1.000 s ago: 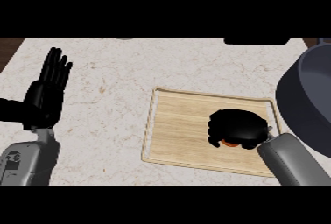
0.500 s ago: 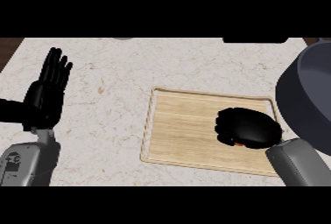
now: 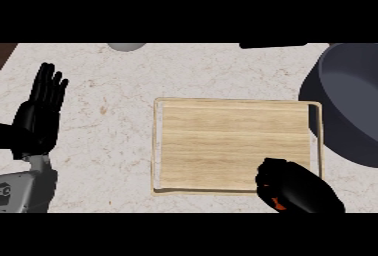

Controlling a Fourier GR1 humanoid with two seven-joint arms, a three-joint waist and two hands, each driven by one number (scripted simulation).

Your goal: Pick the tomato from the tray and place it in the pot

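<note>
A pale wooden tray [image 3: 221, 145] lies on the speckled counter, its surface bare. My right hand [image 3: 295, 187] hangs over the tray's near right corner, fingers curled round the tomato [image 3: 276, 202], of which only a small orange-red sliver shows under the fingers. The dark grey pot [image 3: 353, 100] stands at the right edge, just beyond the tray. My left hand [image 3: 38, 112] rests open at the left edge, fingers straight and pointing up.
A grey rounded object [image 3: 127, 46] and a black object [image 3: 273, 45] sit at the counter's far edge. A dark strip [image 3: 6, 50] shows at the top left corner.
My right hand has closed on the tomato and drawn back toward the near right corner of the tray, leaving the tray bare. The left hand has not moved.
</note>
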